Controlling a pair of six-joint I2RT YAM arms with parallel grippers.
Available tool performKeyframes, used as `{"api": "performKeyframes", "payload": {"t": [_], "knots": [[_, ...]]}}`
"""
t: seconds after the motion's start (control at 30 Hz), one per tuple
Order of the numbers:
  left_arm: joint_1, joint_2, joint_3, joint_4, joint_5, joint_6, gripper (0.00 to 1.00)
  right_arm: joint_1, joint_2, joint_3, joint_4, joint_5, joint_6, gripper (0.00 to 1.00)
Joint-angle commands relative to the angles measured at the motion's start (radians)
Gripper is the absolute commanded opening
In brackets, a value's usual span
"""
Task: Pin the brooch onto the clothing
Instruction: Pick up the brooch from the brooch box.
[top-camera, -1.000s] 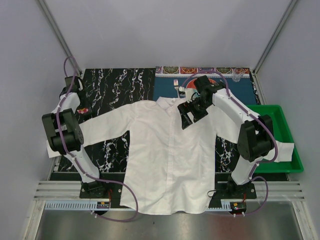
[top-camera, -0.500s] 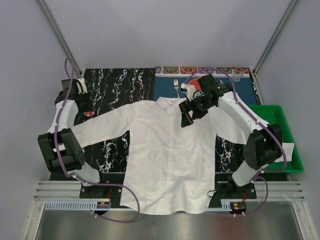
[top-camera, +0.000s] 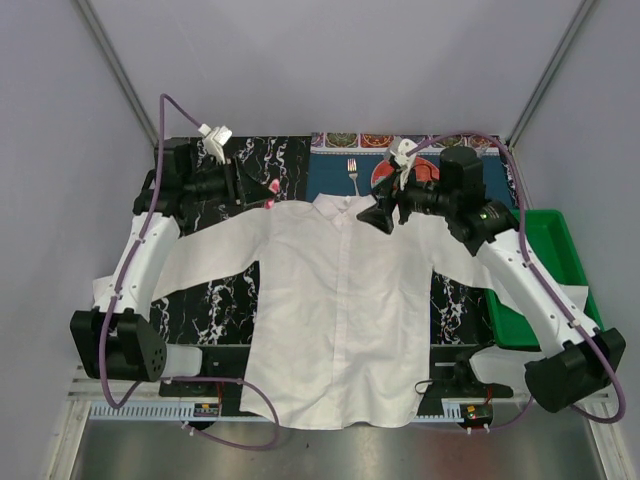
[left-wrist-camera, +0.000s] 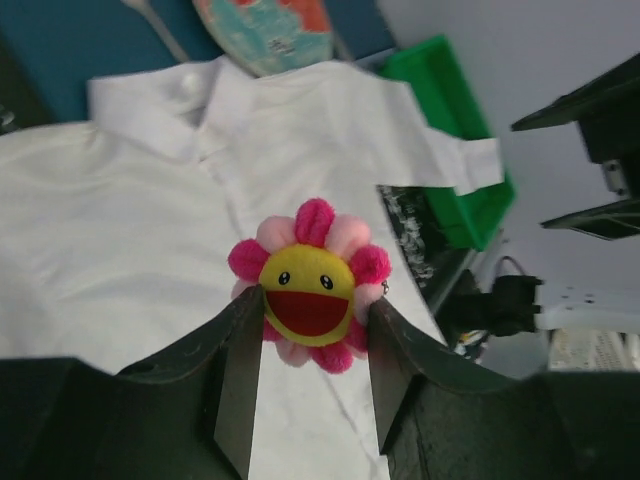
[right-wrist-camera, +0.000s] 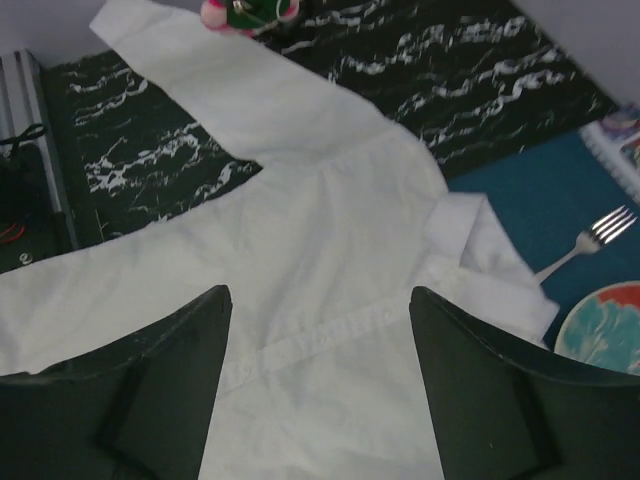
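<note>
Swung inward, left tool (left-wrist-camera: 312, 310) clamps the brooch (left-wrist-camera: 310, 280) above the clothing (top-camera: 340, 300); right tool (right-wrist-camera: 318, 296) gapes.

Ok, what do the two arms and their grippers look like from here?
They match. The left arm and right arm have white links joined by chunky black joints, and a purple cable loops along each. The left gripper and right gripper are black, with broad, matte, wedge-shaped fingers. I can't make out any markings.
</note>
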Motion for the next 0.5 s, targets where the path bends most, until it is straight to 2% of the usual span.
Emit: {"api": "performKeyframes", "payload": {"t": [0.0,0.13,0.27,0.37,0.47], "knots": [[-0.044,-0.04,0.005,0.354,0.302,-0.351,0.26,0.041,-0.051,0.013,0.307,-0.052,-0.012,0.71],[-0.105,-0.023,0.036,0.473,0.403,-0.464,0.26,0.144,-0.066,-0.01,0.405,0.011,-0.102,0.6],[-0.169,-0.017,0.062,0.62,0.454,-0.579,0.27,0.254,-0.082,-0.062,0.502,0.057,-0.208,0.57],[-0.197,-0.017,0.065,0.747,0.495,-0.666,0.28,0.305,-0.091,-0.077,0.54,0.095,-0.24,0.52],[-0.228,-0.022,0.063,0.78,0.511,-0.685,0.3,0.335,-0.1,-0.097,0.594,0.135,-0.268,0.43]]}}
